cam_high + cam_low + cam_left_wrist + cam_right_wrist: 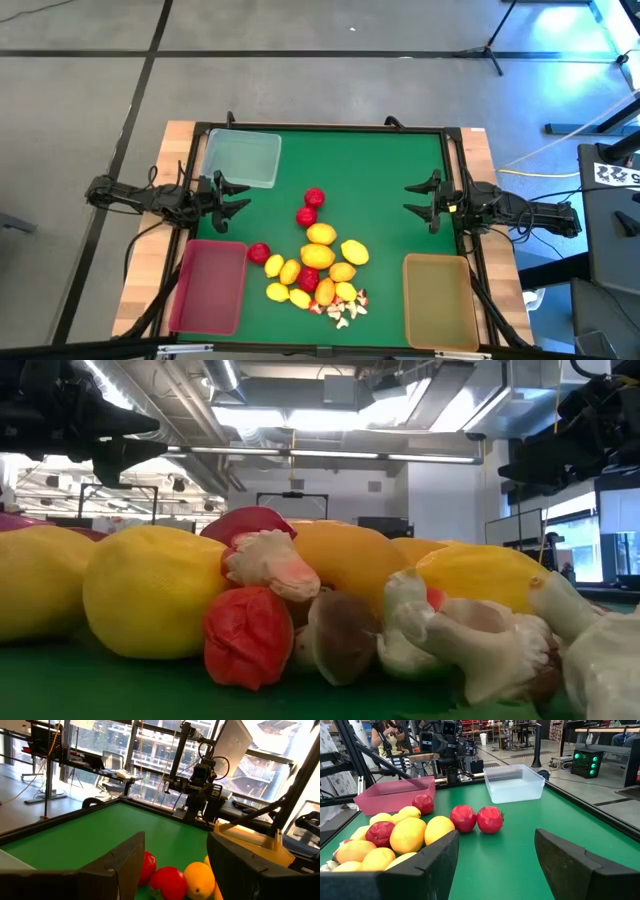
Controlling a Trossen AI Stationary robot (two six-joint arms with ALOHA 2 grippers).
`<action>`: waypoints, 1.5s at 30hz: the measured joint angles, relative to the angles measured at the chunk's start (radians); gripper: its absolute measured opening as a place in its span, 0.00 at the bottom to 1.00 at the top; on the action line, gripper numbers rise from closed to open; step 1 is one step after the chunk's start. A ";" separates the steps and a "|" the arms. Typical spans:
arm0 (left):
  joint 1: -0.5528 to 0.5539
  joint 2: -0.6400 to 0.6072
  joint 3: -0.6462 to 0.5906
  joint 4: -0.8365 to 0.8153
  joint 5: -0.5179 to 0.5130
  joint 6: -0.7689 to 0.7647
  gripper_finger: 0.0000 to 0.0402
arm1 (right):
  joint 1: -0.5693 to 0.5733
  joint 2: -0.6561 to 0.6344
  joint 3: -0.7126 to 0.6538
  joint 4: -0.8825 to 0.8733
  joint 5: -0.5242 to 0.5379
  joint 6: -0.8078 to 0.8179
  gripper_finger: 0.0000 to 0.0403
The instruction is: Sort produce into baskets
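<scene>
The produce lies in a pile (320, 265) on the green mat near the table's front edge. It holds red apples (463, 817), yellow and orange lemon-like ovals (407, 835) and tiny white-and-red bits (460, 640). The clear basket (242, 160) stands at the far left. Nearer the front are the pinkish-red basket (208, 285) on the left and the tan-yellow basket (438, 300) on the right. My left gripper (245, 197) hangs open over the mat's left edge, pointing level toward the middle. Opposite it, my right gripper (410, 199) stands open at the right edge. Nothing sits between either pair of fingers.
A black frame (320, 128) borders the green mat, with a wooden table edge (170, 150) outside it. Two red fruits lie between the two grippers, with bare mat toward the far edge. In the right wrist view a person (387, 732) shows in the room beyond the table.
</scene>
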 joint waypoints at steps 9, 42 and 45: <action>0.000 0.000 0.000 0.001 -0.003 -0.159 0.52 | 0.000 0.000 0.000 0.000 0.000 0.000 0.64; 0.000 0.000 0.000 0.118 -0.053 -0.091 0.52 | 0.000 0.000 -0.001 0.120 0.017 0.118 0.64; 0.000 0.000 0.000 0.201 -0.049 -0.046 0.52 | 0.000 0.000 0.000 0.124 0.090 0.172 0.64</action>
